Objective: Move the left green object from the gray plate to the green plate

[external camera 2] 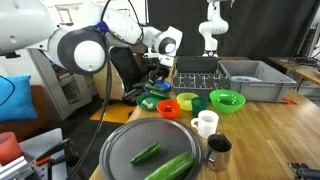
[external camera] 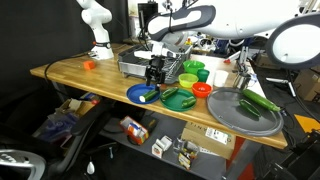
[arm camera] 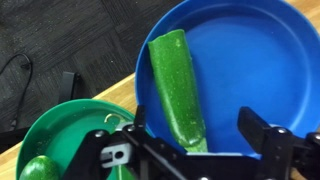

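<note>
The gray plate (external camera 2: pixel 118 150) (external camera: pixel 228 112) holds two green pieces: the short left green object (external camera 2: pixel 146 153) and a longer dark cucumber (external camera 2: pixel 168 167) (external camera: pixel 262 102). My gripper (arm camera: pixel 197 135) (external camera: pixel 155 76) is far from them. It is open and low over a blue plate (arm camera: pixel 250 60) (external camera: pixel 134 92). Its jaws straddle the pale-ended tip of another green cucumber piece (arm camera: pixel 172 80) lying on that blue plate. The green plate (arm camera: pixel 60 135) (external camera: pixel 186 102) lies next to the blue plate and holds two green cucumber pieces.
A red bowl (external camera 2: pixel 168 107) (external camera: pixel 202 89), light-green bowls (external camera 2: pixel 227 100) (external camera: pixel 193 68), a white mug (external camera 2: pixel 206 123) and a metal cup (external camera 2: pixel 218 148) stand between the plates. A dish rack (external camera: pixel 140 65) and a gray bin (external camera 2: pixel 250 80) are behind. The table edge (arm camera: pixel 110 95) is close.
</note>
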`<state>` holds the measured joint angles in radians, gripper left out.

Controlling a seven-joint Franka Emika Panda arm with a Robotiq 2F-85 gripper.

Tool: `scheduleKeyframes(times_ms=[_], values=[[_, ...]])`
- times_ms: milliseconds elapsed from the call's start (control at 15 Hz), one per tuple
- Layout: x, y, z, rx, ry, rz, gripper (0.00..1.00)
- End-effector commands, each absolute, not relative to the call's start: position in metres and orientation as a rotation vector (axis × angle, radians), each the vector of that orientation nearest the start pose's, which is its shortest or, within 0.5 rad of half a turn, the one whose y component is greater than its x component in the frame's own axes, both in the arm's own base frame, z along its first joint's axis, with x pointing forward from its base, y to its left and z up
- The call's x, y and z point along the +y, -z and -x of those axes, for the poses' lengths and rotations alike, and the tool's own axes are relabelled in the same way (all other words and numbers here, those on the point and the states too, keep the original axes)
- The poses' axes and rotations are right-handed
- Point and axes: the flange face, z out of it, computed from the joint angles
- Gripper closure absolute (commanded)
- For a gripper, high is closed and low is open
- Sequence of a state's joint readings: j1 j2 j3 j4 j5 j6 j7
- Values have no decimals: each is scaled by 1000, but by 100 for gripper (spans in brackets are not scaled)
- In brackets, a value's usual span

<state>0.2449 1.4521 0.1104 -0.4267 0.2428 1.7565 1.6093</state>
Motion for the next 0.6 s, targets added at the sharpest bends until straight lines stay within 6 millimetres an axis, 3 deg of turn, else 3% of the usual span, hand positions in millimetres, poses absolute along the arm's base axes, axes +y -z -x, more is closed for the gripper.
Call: scheduleKeyframes(times_ms=[0,533], values=[[247,-156,-762,1817,-452,2286,0],[293,-204,-759,1439,-497,2294,0]])
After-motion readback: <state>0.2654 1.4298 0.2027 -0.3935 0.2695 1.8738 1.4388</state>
